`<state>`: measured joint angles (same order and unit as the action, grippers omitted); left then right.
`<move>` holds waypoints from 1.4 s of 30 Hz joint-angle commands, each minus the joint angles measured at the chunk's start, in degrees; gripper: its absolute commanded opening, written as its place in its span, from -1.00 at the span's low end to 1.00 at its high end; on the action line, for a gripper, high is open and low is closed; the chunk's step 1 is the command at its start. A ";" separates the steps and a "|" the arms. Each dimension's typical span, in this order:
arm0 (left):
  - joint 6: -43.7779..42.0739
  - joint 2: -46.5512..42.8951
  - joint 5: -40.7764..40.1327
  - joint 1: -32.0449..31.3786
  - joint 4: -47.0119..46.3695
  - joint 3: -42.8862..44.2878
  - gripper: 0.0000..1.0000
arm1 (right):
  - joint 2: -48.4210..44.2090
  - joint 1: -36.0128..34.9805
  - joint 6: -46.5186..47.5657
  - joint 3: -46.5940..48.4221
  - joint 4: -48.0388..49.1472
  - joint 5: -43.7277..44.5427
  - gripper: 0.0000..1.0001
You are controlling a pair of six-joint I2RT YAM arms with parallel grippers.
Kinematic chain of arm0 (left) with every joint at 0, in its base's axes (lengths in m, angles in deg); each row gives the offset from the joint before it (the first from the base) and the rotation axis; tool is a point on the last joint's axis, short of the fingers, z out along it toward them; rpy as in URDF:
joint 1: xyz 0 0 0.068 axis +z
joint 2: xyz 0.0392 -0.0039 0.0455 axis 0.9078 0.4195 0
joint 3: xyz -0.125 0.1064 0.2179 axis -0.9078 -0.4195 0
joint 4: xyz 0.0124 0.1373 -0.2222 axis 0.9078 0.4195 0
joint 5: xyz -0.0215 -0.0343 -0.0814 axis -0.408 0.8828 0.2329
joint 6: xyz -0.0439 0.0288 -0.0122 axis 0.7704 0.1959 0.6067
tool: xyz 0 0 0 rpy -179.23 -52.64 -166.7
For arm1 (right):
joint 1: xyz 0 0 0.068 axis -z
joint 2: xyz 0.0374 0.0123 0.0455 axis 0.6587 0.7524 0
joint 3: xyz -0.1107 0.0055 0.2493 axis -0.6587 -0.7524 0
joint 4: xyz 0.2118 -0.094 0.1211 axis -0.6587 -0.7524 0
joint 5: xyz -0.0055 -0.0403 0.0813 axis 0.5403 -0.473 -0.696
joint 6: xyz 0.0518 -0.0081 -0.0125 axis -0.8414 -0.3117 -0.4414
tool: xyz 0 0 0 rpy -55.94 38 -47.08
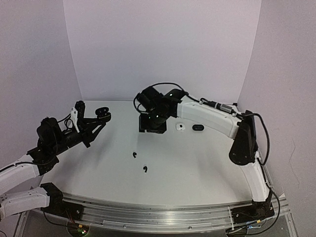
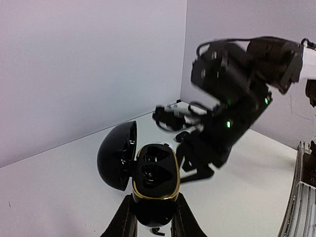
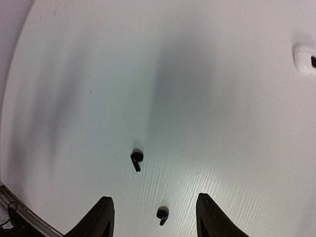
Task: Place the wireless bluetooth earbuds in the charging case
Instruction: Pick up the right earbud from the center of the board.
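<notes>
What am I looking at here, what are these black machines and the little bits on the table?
Two robot arms are bolted to a white table. One picture looks down from above; the other two come from a camera on each wrist. The left tool grips a glossy black open charging case with a gold rim. The right tool hangs open over the table, where two tiny black comma-shaped earbuds lie loose. A small white case and a small black case lie farther back.

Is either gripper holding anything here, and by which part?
The left gripper grips the open black charging case by the sides of its lower body. The right gripper is open and holds nothing.
</notes>
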<state>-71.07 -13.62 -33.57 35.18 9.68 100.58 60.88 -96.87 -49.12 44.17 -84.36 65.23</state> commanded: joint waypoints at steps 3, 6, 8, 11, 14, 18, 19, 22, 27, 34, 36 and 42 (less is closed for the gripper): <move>-0.30 -3.24 -3.31 -0.21 -4.46 -1.83 -1.00 | 8.07 -5.12 -7.25 4.40 -11.75 0.80 0.14; 0.24 -3.21 -3.07 -0.21 -4.39 -1.99 -1.00 | 11.28 -6.99 -8.17 6.20 -11.59 0.42 0.14; 0.50 -2.95 -2.85 -0.19 -4.60 -2.14 -1.00 | 12.68 -7.54 -8.63 6.56 -11.54 0.20 0.14; 0.57 -2.67 -2.62 -0.19 -4.74 -2.14 -1.00 | 13.91 -7.93 -8.74 5.88 -11.38 0.89 0.11; 0.54 -2.62 -2.47 -0.21 -4.58 -2.02 -1.00 | 15.15 -7.96 -8.19 5.18 -11.38 1.67 0.03; 0.54 -2.75 -2.28 -0.21 -3.63 -1.56 -1.00 | 16.51 -7.98 -7.71 6.40 -10.86 2.22 -0.12; 0.56 -2.79 -2.24 -0.23 -3.45 -1.47 -1.00 | 16.77 -7.98 -7.59 6.59 -10.55 2.23 -0.14; 0.49 -2.83 -2.17 -0.21 -3.29 -1.37 -1.00 | 17.06 -8.02 -7.39 6.56 -10.18 1.78 -0.19; 0.63 -2.88 -1.93 -0.21 -3.27 -1.37 -1.00 | 16.85 -8.04 -6.81 5.08 -10.16 2.33 -0.30; 0.62 -2.72 -1.83 -0.21 -3.20 -1.38 -1.00 | 16.80 -9.02 -6.26 4.54 -10.27 2.01 -0.42; 0.63 -2.62 -1.83 -0.21 -3.31 -1.34 -1.00 | 16.85 -9.20 -6.15 3.97 -10.29 1.97 -0.42; 0.72 -2.62 -1.72 -0.22 -3.34 -1.28 -1.00 | 16.89 -9.57 -5.61 3.58 -11.55 2.89 -0.46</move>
<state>-70.81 -16.19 -35.56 35.18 8.54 99.04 77.46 -105.84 -55.31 48.15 -94.04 67.02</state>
